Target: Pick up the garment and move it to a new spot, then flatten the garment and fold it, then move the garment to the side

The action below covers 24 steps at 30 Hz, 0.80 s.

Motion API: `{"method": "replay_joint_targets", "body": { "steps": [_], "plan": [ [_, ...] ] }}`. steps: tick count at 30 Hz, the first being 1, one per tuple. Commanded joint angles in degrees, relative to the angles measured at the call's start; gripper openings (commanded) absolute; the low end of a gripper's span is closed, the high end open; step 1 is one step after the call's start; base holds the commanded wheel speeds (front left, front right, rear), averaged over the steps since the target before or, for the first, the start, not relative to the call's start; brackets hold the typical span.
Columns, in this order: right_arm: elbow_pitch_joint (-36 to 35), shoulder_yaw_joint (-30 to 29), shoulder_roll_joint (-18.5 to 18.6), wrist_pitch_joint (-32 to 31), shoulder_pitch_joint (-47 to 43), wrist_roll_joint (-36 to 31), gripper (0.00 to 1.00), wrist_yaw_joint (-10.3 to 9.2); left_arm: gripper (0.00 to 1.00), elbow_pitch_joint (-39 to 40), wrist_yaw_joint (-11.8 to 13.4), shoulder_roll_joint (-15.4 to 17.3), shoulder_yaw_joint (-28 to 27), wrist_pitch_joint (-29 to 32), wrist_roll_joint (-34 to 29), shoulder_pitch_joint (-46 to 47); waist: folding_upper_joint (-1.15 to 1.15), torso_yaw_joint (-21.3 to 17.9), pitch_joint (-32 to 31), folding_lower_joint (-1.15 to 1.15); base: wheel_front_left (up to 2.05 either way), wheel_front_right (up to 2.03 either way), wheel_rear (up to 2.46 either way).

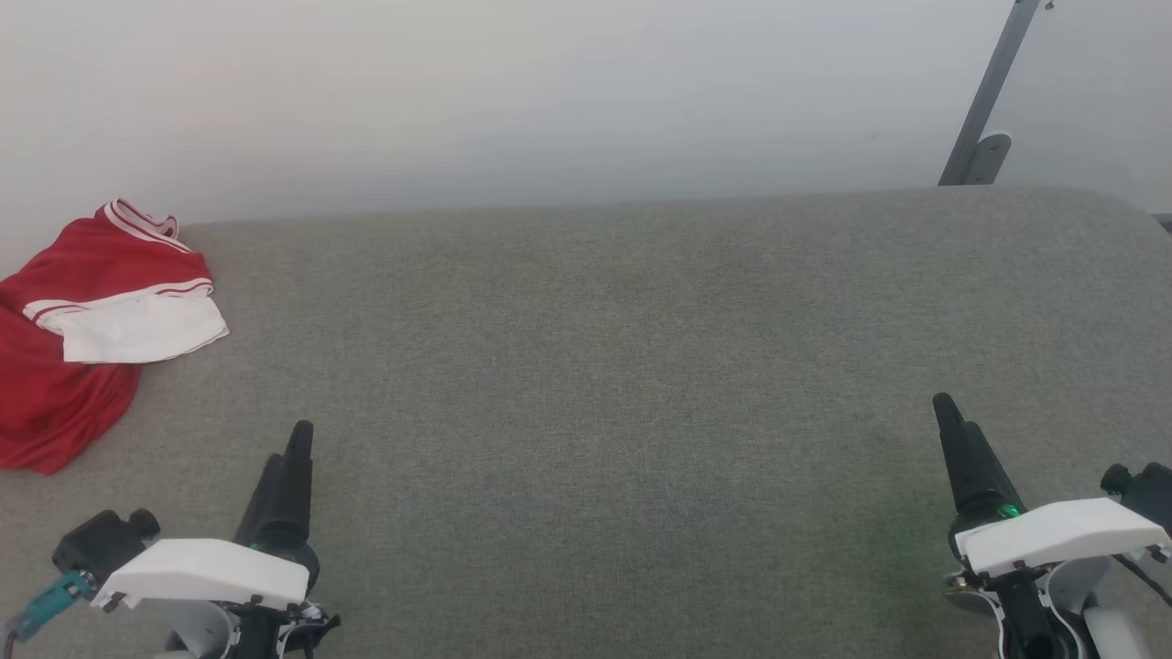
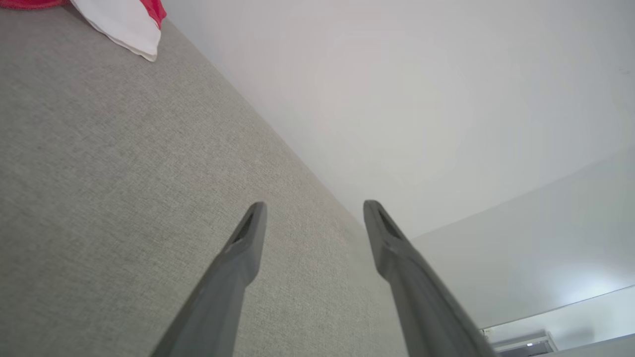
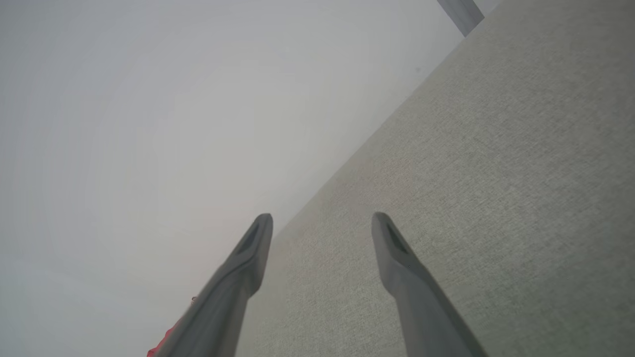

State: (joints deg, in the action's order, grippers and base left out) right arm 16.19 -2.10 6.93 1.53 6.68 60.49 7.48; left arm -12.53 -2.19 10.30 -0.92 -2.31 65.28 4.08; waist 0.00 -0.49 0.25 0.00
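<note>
Crumpled red jersey-style garment (image 1: 64,384) with a white short sleeve and red-and-white striped trim lies at the far left of the grey fabric-covered bench (image 1: 586,348). It is bunched against the plain white wall (image 1: 549,91) and partly cut off by the head view's left edge. White sleeve on top of the heap, striped collar at the back by the wall.

Left tool (image 1: 291,448) sits low left over the bench, fingers pointing up the view, near the garment but not touching it. In the left wrist view the left tool (image 2: 312,208) has its two dark fingers spread wide apart with nothing between them. The garment (image 2: 124,25) shows there as a white-and-red corner at the top left.

Right tool (image 1: 948,412) sits low right, well apart from the garment. In the right wrist view the right tool (image 3: 322,220) is also spread wide and empty over bare fabric. A sliver of red garment (image 3: 161,344) peeks out beside its left finger at the bottom.

Slanted grey metal bar (image 1: 984,101) stands against the wall at the upper right, behind the bench.
</note>
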Motion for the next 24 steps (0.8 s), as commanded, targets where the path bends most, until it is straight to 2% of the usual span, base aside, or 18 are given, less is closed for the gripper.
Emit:
{"method": "replay_joint_targets", "body": {
  "steps": [1, 24],
  "plan": [
    [-0.46, 0.17, 0.52, 0.57, 1.56, -1.89, 1.0, 0.01, 1.0, 0.94, 0.05, 0.69, -0.05, -0.6, -2.34, 0.7, 0.0, -0.01, -0.01, 0.0, 0.0, 0.0, 0.0],
    [2.06, 1.38, 3.16, 4.19, 1.62, -16.79, 1.0, 0.02, 1.0, 0.7, -4.36, 0.6, -4.92, -4.82, -19.57, -1.54, 0.0, -0.06, -0.16, 0.0, 0.0, 0.0, 0.0]
  ]
}}
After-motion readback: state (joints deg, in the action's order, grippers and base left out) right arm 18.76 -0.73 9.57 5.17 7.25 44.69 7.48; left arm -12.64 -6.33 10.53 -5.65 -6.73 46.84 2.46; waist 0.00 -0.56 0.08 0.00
